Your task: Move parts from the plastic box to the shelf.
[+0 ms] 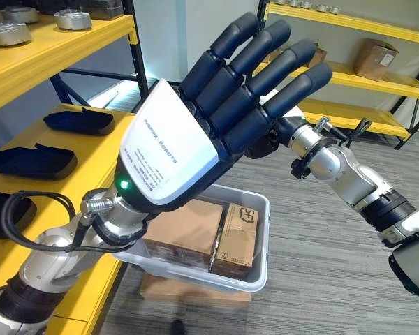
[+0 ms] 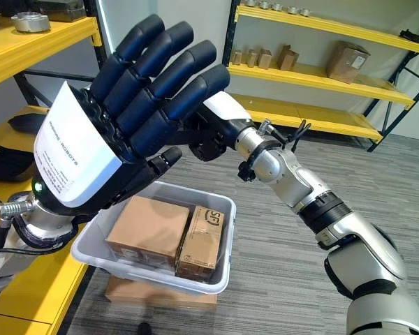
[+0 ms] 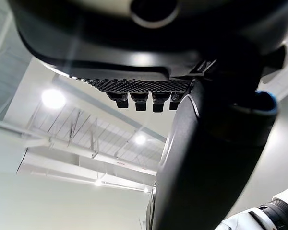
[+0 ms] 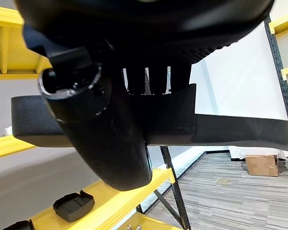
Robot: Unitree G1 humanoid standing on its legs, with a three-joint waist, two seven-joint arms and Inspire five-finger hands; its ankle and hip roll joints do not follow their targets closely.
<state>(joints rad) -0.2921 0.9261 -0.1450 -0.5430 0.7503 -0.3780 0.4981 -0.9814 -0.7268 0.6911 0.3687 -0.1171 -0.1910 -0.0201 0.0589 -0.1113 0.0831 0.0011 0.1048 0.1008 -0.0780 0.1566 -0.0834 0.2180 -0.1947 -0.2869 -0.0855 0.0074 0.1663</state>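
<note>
- Looking down through the left eye view, the left hand is raised high with its fingers straight and spread, holding nothing; below it the plastic box stands beside the front edge of the yellow shelf, with cardboard cartons inside; black parts already lie on the shelf's boards.
- Right eye view: the right hand sits just behind the left palm, above the box's far rim; its fingers are hidden here, so the grip must be read elsewhere.
- Left wrist view: the thumb and the row of fingers stand relaxed against the ceiling; nothing lies between them.
- Right wrist view: the right hand's thumb and fingers are curled round a flat black part, which juts out on both sides of the grip; this looks like the piece being carried to the shelf.
- To my eye the step is the handover from the right hand to the left; keep the part level, since its long overhang could catch a shelf upright; bring the part to the open left palm, close the left fingers round it, and only then release the right hand.
</note>
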